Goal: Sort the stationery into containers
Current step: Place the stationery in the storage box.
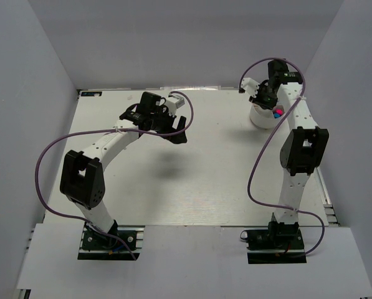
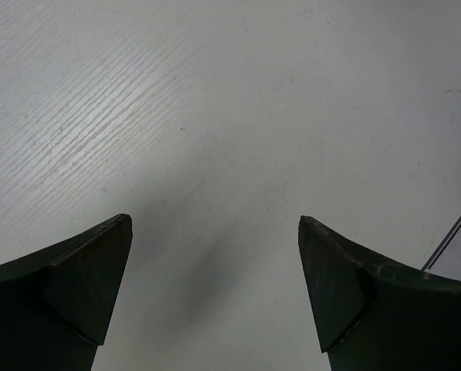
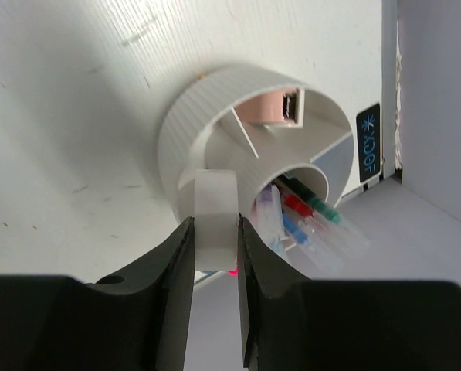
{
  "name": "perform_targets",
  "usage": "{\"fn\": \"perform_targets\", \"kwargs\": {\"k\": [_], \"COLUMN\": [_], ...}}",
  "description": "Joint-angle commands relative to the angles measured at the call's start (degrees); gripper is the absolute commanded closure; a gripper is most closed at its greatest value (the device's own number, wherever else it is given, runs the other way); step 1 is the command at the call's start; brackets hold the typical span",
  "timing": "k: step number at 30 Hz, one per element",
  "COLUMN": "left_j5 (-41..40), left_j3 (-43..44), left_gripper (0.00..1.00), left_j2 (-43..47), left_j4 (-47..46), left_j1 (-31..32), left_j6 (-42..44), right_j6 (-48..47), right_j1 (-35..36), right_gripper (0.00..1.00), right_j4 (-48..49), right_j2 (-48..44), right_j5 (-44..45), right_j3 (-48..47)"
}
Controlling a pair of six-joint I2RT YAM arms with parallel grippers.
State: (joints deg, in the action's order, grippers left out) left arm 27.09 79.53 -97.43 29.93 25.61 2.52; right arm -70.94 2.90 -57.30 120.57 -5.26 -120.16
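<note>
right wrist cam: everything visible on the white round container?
The container is a round white tub, plastic-looking, with a ribbed outer wall and thin inner dividers. It stands upright in the far right part of the table. One compartment holds a pinkish block; another holds pens with red, green and blue parts. The right gripper holds a white tape ring by its rim; contact is unclear.
</note>
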Motion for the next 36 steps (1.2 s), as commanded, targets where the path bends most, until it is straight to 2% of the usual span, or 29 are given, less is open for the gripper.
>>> {"fn": "perform_targets", "kwargs": {"k": [1, 19, 24, 30, 32, 33, 34, 36], "left_j5": [0.9, 0.4, 0.1, 0.1, -0.1, 0.1, 0.0, -0.4], "left_j3": [0.4, 0.0, -0.7, -1.1, -1.0, -0.9, -0.8, -0.7], "left_gripper": [0.02, 0.02, 0.02, 0.02, 0.02, 0.02, 0.02, 0.02], "left_j2": [0.3, 0.7, 1.2, 1.3, 1.3, 1.2, 1.1, 1.1], "left_j4": [-0.5, -0.5, -0.8, -1.1, -1.1, -1.1, -0.9, -1.0], "left_j1": [-0.3, -0.8, -0.8, -0.8, -0.8, -0.8, -0.8, -0.8], "left_j6": [0.0, 0.2, 0.2, 0.2, 0.2, 0.1, 0.2, 0.2], "right_j6": [2.0, 1.5, 1.9, 1.9, 2.0, 2.2, 2.3, 2.6], "right_j1": [1.1, 1.4, 1.3, 1.4, 1.8, 1.6, 1.8, 1.7], "right_gripper": [1.0, 1.0, 0.93, 0.92, 0.8, 0.67, 0.62, 0.57], "right_j4": [-1.8, 1.1, 3.1, 4.1, 4.0, 4.1, 4.1, 4.1], "right_j2": [-1.8, 3.1, 3.7, 3.8, 3.7, 3.7, 3.8, 3.6], "right_j5": [-1.7, 3.4, 4.4, 6.6, 7.4, 7.6, 8.0, 8.3], "right_j3": [-0.1, -0.9, -1.0, -0.6, -0.5, -0.4, -0.4, -0.4]}}
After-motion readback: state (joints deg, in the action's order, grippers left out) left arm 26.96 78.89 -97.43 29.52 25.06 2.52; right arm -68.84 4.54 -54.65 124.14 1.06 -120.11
